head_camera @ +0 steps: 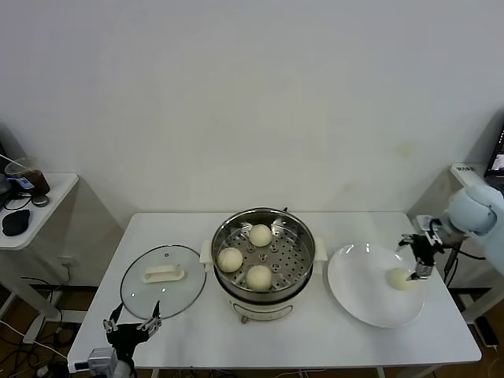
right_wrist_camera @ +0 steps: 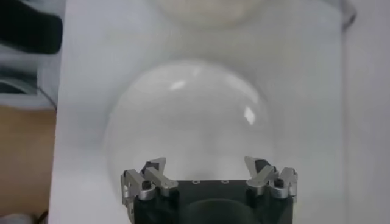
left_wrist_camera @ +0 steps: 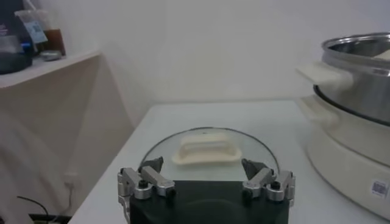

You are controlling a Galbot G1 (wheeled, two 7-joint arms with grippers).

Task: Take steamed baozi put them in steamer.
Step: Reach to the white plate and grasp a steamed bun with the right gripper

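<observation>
The steamer [head_camera: 263, 256] sits mid-table [head_camera: 315, 331] with three baozi on its tray; the fourth baozi [head_camera: 402, 279] lies on the plate [head_camera: 362, 291], just below the right hand [head_camera: 424, 264], whose fingers are spread apart. It looks soft and light, so grip its round sides gently. The left hand [head_camera: 132, 324] waits open by the lid [head_camera: 163, 280].

A white table [head_camera: 339, 224] carries three things in a row. The steamer [head_camera: 264, 264] stands at its centre on a cream-white base. A flat glass lid [head_camera: 163, 279] lies just beside it at nine o'clock, and a white round plate [head_camera: 366, 287] lies near it at three o'clock.
</observation>
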